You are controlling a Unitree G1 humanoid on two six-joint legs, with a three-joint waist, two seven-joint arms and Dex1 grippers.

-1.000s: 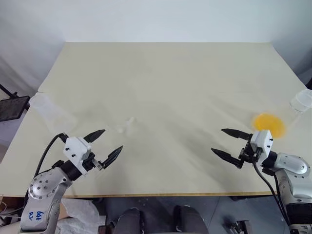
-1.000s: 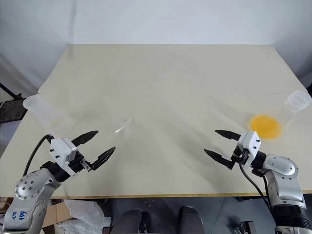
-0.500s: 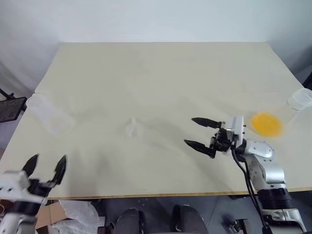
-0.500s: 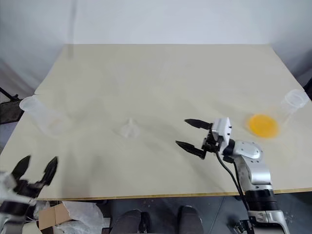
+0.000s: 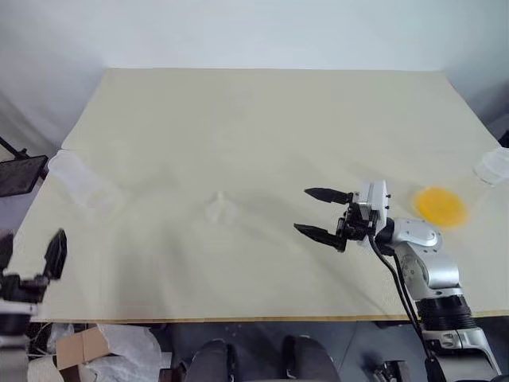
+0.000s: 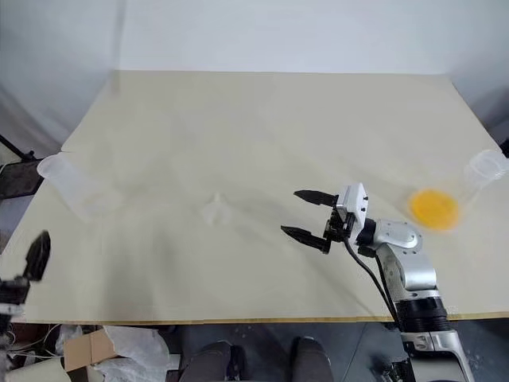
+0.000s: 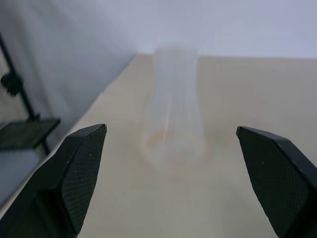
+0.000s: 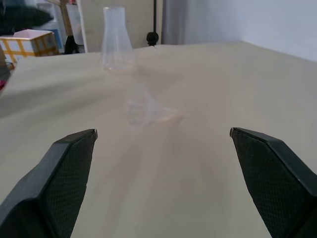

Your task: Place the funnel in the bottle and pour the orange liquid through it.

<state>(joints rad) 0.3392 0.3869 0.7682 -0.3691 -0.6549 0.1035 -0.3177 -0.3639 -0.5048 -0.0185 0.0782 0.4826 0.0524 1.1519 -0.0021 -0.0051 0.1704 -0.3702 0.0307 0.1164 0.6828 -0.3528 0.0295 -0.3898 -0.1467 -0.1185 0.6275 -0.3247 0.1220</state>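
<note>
The right gripper (image 5: 320,213) had slid toward frame centre, jaws spread, empty — the featherlight funnel (image 5: 217,208) could skid if nudged.

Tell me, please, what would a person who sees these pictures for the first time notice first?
The bright orange liquid near the table's right edge draws the eye first, pooled in a clear vessel. Next comes the right gripper, open above the table and pointing left toward the small clear funnel near the middle. The clear bottle stands at the left edge.
</note>
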